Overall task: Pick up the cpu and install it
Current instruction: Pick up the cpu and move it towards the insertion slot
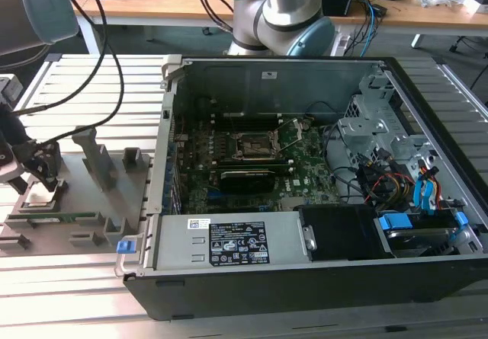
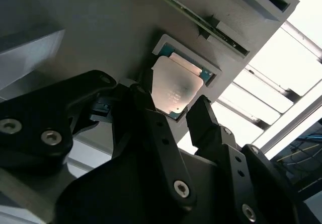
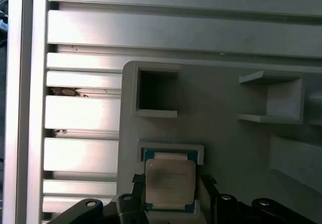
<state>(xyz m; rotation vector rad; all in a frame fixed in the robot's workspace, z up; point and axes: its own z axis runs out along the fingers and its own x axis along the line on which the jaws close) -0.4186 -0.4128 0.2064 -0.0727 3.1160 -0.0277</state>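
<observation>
cpu [image 3: 169, 181]: silvery-beige top, paler rim, blue-green edge | gripper [image 2: 173, 100]: matt black, silver screws | fixture plate [image 3: 226, 133]: plain grey | table [image 1: 76, 293]: silver-white, striped by slats | computer case [image 1: 305, 297]: black shell, grey inside | motherboard [image 1: 305, 175]: green | label [image 1: 238, 244]: white, black print | clips [image 1: 396, 221]: bright blue | wires [image 1: 385, 180]: orange, red | arm [image 1: 286, 4]: silver, pale-blue joints

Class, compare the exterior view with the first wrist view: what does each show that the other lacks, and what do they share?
Exterior view: the open computer case with its motherboard socket, and the arm's base beyond it.

First wrist view: the cpu close up, lying flat in a framed pocket, with an empty square recess near it.

Shared: the grey fixture plate, the slatted aluminium table, and the gripper at the plate's cpu pocket.
</observation>
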